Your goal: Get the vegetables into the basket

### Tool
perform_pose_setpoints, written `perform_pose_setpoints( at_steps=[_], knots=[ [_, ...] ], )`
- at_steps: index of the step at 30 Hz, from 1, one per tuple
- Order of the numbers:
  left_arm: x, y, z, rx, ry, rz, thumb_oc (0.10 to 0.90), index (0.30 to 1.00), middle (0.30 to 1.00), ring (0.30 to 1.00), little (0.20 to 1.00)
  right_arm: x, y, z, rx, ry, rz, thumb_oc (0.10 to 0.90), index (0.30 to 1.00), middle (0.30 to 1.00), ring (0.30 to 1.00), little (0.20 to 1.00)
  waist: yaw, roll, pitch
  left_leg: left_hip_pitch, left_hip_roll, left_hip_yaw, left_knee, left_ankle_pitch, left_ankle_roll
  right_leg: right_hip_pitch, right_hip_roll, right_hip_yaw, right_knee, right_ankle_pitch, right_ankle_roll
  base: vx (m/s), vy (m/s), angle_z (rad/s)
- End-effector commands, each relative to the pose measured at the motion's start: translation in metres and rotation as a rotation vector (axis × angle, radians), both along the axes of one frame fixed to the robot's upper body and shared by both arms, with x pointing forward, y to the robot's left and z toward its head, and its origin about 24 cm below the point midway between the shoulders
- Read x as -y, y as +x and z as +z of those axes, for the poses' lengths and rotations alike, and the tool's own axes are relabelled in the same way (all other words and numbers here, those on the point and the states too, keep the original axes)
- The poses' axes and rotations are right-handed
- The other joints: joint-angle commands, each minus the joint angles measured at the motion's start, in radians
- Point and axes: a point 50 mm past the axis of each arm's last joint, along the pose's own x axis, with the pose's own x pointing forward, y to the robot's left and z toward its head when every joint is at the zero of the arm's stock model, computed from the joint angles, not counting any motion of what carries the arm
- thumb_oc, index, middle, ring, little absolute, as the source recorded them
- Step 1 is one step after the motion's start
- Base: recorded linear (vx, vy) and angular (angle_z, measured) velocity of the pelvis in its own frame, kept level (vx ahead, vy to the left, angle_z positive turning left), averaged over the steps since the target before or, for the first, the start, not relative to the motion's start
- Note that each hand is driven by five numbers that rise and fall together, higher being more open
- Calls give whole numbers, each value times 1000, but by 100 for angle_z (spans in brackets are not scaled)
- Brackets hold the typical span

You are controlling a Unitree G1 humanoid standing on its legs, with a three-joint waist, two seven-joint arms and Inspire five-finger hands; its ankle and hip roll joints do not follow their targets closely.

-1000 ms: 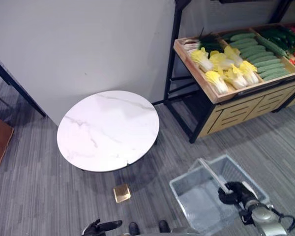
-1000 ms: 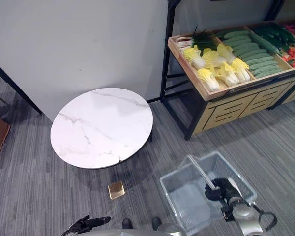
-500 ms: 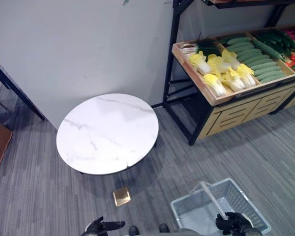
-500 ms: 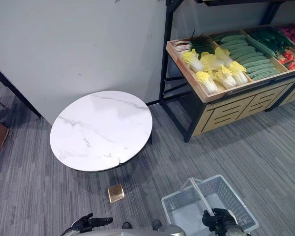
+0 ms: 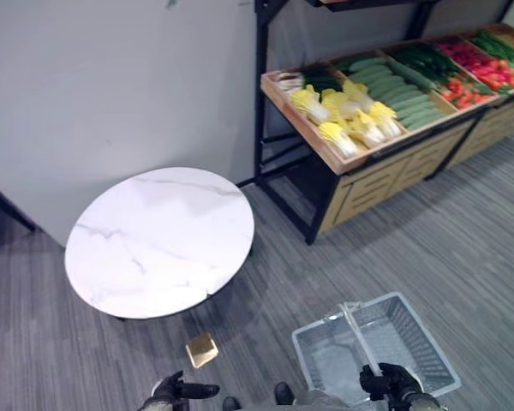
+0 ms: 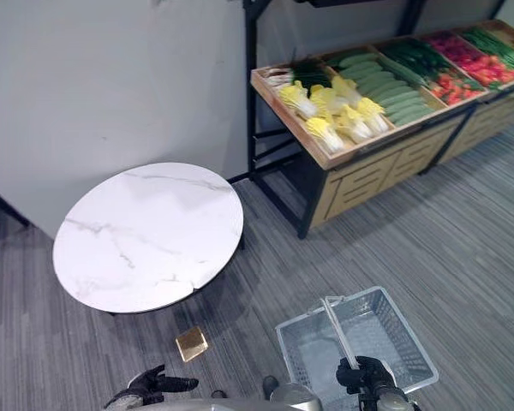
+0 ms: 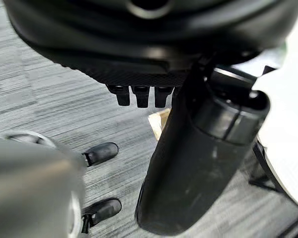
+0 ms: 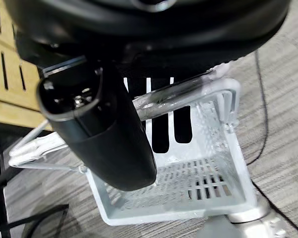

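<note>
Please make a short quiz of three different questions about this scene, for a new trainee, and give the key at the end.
1. True or false: the basket already holds vegetables.
2. Which hand is closed on the basket's handle?
A. the left hand
B. the right hand
C. neither
3. Fill in: the round white table stands between the grey wall and a small ____ block on the floor.

Key:
1. False. The basket is empty; the cabbages and cucumbers lie on the wooden shelf.
2. B.
3. Gold.
</note>
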Motion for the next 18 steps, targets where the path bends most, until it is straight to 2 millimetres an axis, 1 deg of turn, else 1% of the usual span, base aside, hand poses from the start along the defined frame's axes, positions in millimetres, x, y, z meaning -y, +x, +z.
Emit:
perform_pose_setpoints(
  at_steps=[1,2,3,4,6,7,8,9,11,15,18],
  knots=[
    [-15,21,10,69,67,-62,900,1000,1000,1000,1000,-5,32,12,133,19,32,400,300,300,300,300,-6,25,17,61,-53,30,8,-145,17,-75,-92,-119,56,23,120,-47,57,-78],
    [-15,21,10,70,67,-62,900,1000,1000,1000,1000,-5,32,12,133,19,32,400,300,300,300,300,-6,25,17,61,-53,30,8,-145,17,-75,-92,-119,57,23,120,-52,32,-72],
    [-16,23,11,75,69,-59,900,1000,1000,1000,1000,-8,33,11,136,23,36,400,300,300,300,300,0,28,23,59,-47,41,8,-145,15,-85,-105,-174,68,15,112,-19,3,-66],
    [-16,23,11,76,70,-57,900,1000,1000,1000,1000,-11,34,11,137,28,41,400,300,300,300,300,7,31,27,58,-41,54,8,-145,11,-86,-123,-242,72,-2,103,-22,1,-72],
    [-18,22,11,75,71,-33,900,1000,1000,1000,1000,-17,37,10,139,38,58,400,300,300,300,300,36,35,30,59,-26,92,8,-144,3,-86,-172,-436,93,-43,81,-4,-26,-74],
    [-18,19,10,70,68,-22,900,1000,1000,1000,1000,-19,39,10,142,42,66,400,300,300,300,300,43,31,27,57,-21,100,8,-144,0,-84,-188,-492,99,-52,77,26,-103,-91],
    [-19,14,9,55,66,-12,900,1000,1000,1000,1000,-22,40,9,129,48,80,400,300,300,300,300,57,18,20,57,-17,126,8,-147,-7,-74,-198,-546,84,-48,81,27,-90,-91],
    [-19,14,9,55,66,-12,900,1000,1000,1000,1000,-22,40,9,129,49,80,400,300,300,300,300,57,17,19,57,-17,127,8,-147,-7,-74,-197,-545,83,-47,81,51,-109,-57],
    [-18,13,8,47,67,-26,900,1000,1000,1000,1000,-22,39,8,121,53,81,400,300,300,300,300,56,3,11,64,-17,120,8,-149,-10,-61,-177,-490,41,-34,80,107,-125,-18],
    [-15,14,7,41,63,-34,900,1000,1000,1000,1000,-26,36,7,115,64,89,400,300,300,300,300,58,-7,0,80,-18,115,8,-153,-20,-17,-163,-486,-16,-35,74,97,-116,10],
    [-13,12,6,34,58,-31,900,1000,1000,1000,1000,-27,34,6,107,64,112,400,300,300,300,300,62,-12,-8,95,-4,113,8,-150,-35,6,-147,-490,-31,-52,62,123,-172,0]
  ],
)
